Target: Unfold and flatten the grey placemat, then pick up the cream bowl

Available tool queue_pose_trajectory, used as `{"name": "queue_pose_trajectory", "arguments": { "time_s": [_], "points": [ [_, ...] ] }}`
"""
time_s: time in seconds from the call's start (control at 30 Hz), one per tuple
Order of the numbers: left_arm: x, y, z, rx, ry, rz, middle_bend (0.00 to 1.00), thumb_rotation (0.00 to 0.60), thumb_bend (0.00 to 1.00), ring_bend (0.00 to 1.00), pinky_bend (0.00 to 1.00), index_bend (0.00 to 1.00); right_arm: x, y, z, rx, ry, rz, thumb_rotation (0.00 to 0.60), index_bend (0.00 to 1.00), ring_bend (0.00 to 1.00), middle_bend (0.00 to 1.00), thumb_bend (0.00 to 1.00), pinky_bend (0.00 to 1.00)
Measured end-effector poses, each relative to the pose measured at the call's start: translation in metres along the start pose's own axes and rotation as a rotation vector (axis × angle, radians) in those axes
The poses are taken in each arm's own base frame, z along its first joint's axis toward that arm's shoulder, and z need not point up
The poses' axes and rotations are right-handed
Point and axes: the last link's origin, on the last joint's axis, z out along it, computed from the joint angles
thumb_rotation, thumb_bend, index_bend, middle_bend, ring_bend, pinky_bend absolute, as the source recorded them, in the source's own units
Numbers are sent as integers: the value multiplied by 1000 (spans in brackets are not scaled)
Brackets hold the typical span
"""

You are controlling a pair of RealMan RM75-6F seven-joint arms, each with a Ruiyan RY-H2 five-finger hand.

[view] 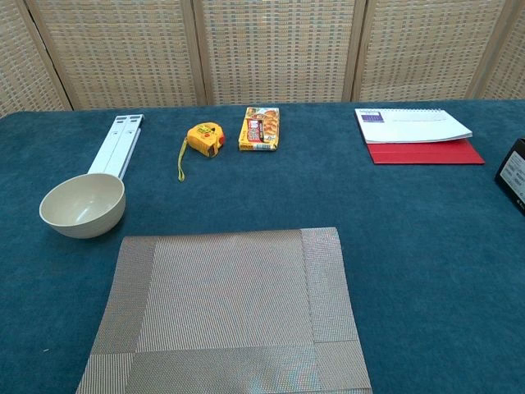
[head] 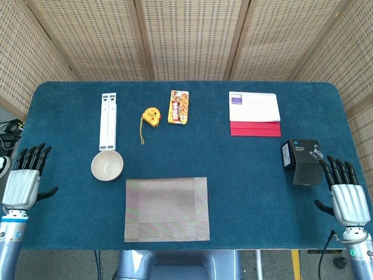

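Showing no legible writing: snack packet [view: 259, 129], black box [head: 302, 158].

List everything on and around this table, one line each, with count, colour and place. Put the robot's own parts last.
placemat: 1, grey woven, flat at the front centre of the table
bowl: 1, cream, upright, left of the placemat's far corner
folding stand: 1, white, behind the bowl
tape measure: 1, yellow, back centre-left
snack packet: 1, yellow and red, right of the tape measure
notepad: 1, white, back right, lying on a red folder
box: 1, black, right edge
table: 1, blue cloth
screen: wicker panels, behind the table
left hand: 1, open, left edge
right hand: 1, open, beside the box
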Motion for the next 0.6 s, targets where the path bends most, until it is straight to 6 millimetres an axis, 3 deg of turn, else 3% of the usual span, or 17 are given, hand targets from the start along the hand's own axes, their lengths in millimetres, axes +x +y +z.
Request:
{"name": "queue_pose_trajectory", "arguments": {
  "time_s": [0.23,0.43,0.6],
  "points": [
    [-8,6,3,-27,-22,13,0,600,0,0,0,0,-2,0,-1,-2,-12,11,600,36,0,0,0,0],
    [-24,23,17,-124,-70,8,0,600,0,0,0,11,0,2,0,-11,-14,29,600,36,0,0,0,0],
    [-50,42,37,-210,-139,34,0,600,0,0,0,190,-1,3,2,-18,-17,35,600,36,0,0,0,0]
  ]
}}
